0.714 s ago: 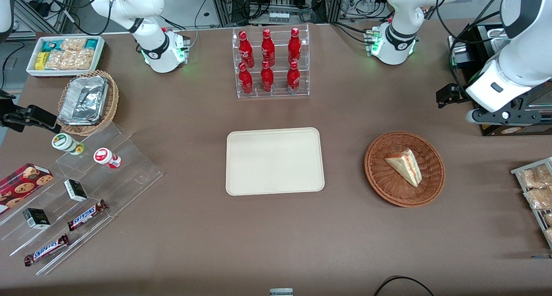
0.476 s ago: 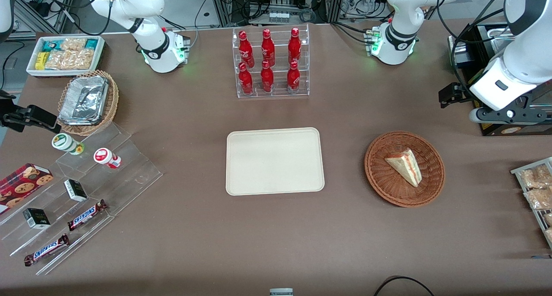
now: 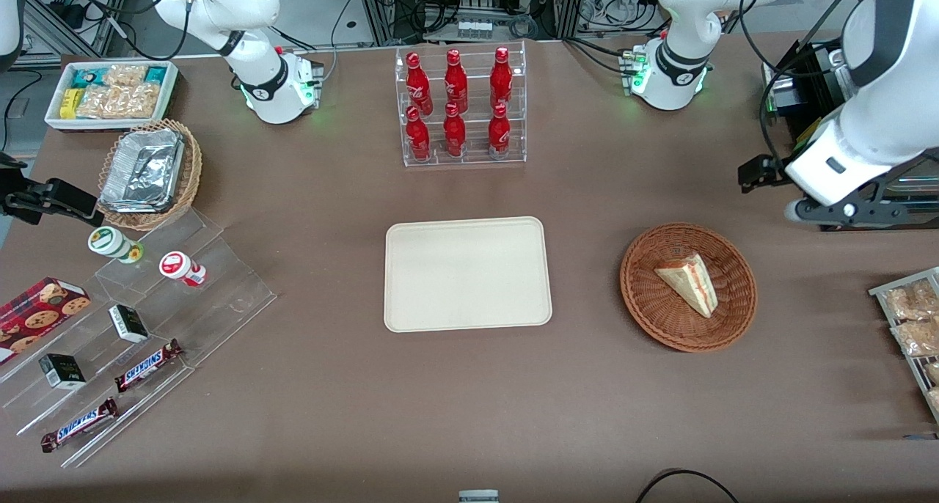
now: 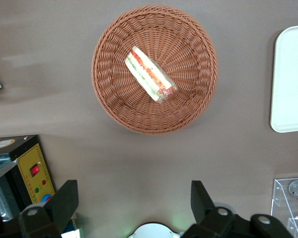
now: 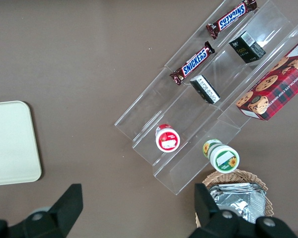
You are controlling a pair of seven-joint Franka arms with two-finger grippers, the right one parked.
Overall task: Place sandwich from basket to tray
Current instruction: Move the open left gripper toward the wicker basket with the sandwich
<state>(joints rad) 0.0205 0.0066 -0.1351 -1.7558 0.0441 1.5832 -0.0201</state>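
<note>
The sandwich [image 3: 688, 282] lies on its side in the basket [image 3: 653, 309], slightly off-centre, with the filling edge facing up. This flat, exposed posture leaves both bread faces reachable from above. The basket sits beside the tray [image 3: 467, 274], apart from it, so the transfer appears to be a lift over the basket's rim, a short sideways carry and a lowering onto the tray. The tray holds nothing.

The gripper [image 4: 134, 198] hangs high above the tabletop, farther from the front camera than the basket and toward the working arm's end, not yet over the sandwich. Its 2 fingers [image 4: 64, 201] are spread wide and hold nothing. The wrist points the gripper straight down, which keeps the whole basket in the wrist camera. Judged from this, the step in hand is the approach; the descent and grasp are not yet begun.
</note>
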